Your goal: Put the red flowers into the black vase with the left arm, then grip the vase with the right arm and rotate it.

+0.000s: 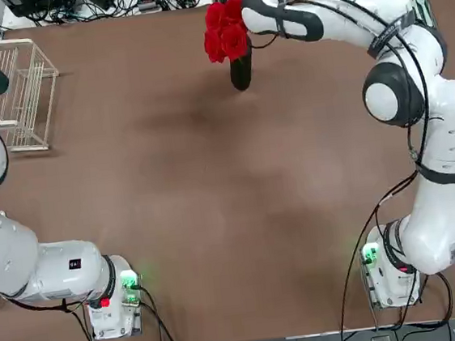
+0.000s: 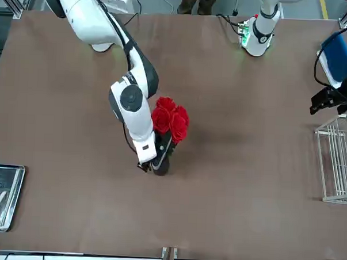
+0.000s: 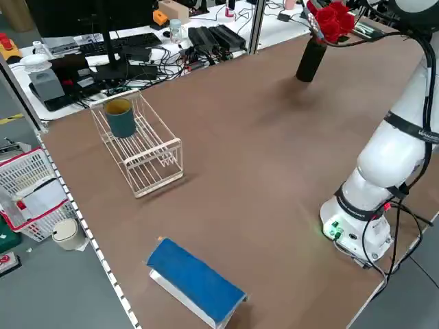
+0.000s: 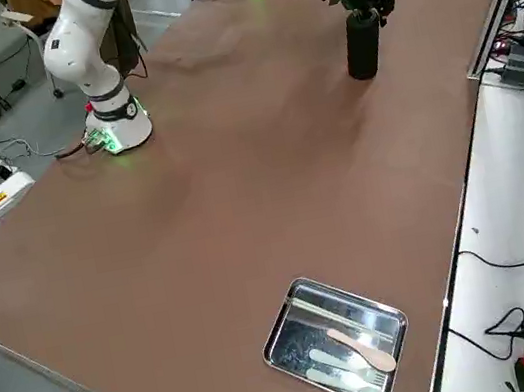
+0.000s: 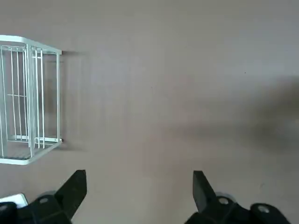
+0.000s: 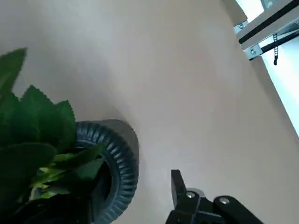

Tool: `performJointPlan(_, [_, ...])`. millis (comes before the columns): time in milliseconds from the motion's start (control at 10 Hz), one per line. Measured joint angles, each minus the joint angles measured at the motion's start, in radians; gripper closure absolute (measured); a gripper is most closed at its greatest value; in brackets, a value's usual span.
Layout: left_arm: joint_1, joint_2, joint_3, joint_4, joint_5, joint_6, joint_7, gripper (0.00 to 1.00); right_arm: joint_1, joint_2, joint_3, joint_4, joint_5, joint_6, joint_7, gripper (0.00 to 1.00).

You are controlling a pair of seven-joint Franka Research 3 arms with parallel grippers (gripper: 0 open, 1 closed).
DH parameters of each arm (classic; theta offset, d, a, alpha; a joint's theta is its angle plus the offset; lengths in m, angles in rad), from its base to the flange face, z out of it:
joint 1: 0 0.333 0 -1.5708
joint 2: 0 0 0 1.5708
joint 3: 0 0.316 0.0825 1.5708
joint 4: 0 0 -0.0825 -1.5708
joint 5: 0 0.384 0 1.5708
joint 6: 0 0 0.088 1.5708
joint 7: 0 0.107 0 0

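Well to the left of the slim matte black cylinder vase (image 1: pixel 241 73) the left hand (image 5: pixel 139 186) hangs spread over the brown counter (image 1: pixel 215 204), the bunch of red flowers (image 1: pixel 225 29) stands in the vase, and the right hand (image 2: pixel 150 165) sits at its side, fingers apart, gripping nothing.

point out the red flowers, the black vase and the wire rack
red flowers (image 1: pixel 224 31), top view, on the blooms
black vase (image 4: pixel 361 44), right side view, on its side wall
wire rack (image 3: pixel 142 153), left side view, on its wire side

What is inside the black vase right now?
The red flowers stand in the black vase, blooms and green leaves above its mouth. The stems inside are hidden by the vase wall.
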Motion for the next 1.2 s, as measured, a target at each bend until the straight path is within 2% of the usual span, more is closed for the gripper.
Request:
performJointPlan(600, [0.004, 0.000, 0.004, 0.000, -0.011, 0.000, 0.000, 0.00, -0.012, -0.001, 0.000, 0.004, 0.051, -0.003, -0.003, 0.32])
performJointPlan(1200, [0.003, 0.000, 0.002, 0.001, -0.013, 0.000, 0.000, 0.00, -0.036, -0.009, 0.003, 0.009, 0.146, -0.031, -0.025, 0.32])
